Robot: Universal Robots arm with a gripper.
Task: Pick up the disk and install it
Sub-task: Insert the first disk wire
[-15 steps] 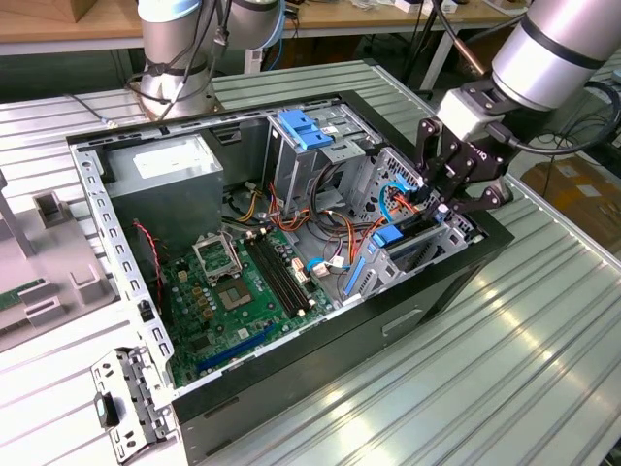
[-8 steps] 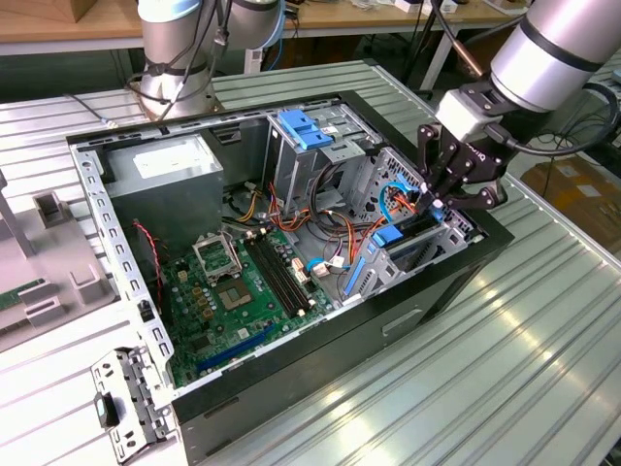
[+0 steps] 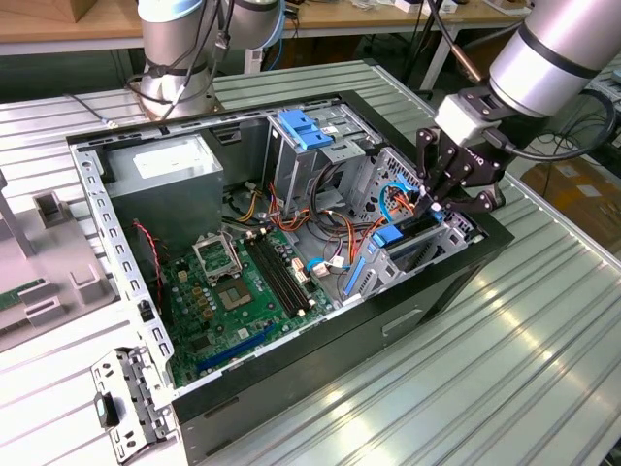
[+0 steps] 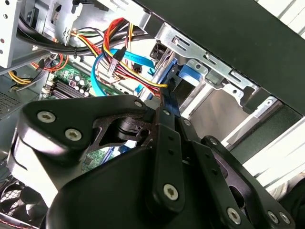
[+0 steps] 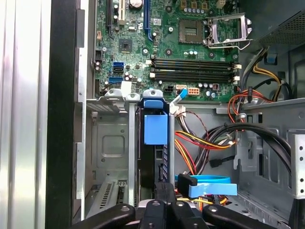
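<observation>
While edge-up in its bay, disk (image 5: 155,143), gripper (image 3: 434,206) above it.

The open case (image 3: 456,282) leaves room above the motherboard (image 3: 243,291); tangled cables (image 5: 205,138) crowd beside the drive cage (image 5: 114,143), where the disk (image 5: 155,129) fills one slot

The arm (image 3: 555,44) in the upper right of the exterior view is a thick silver-grey tube with a black band. A pale grey block joins it to the pincer (image 3: 439,199), with a black cable looping beside it. The pincer is matt black, built of flat linked bars; the second wrist view shows silver screws (image 4: 171,192) at their joints.
</observation>
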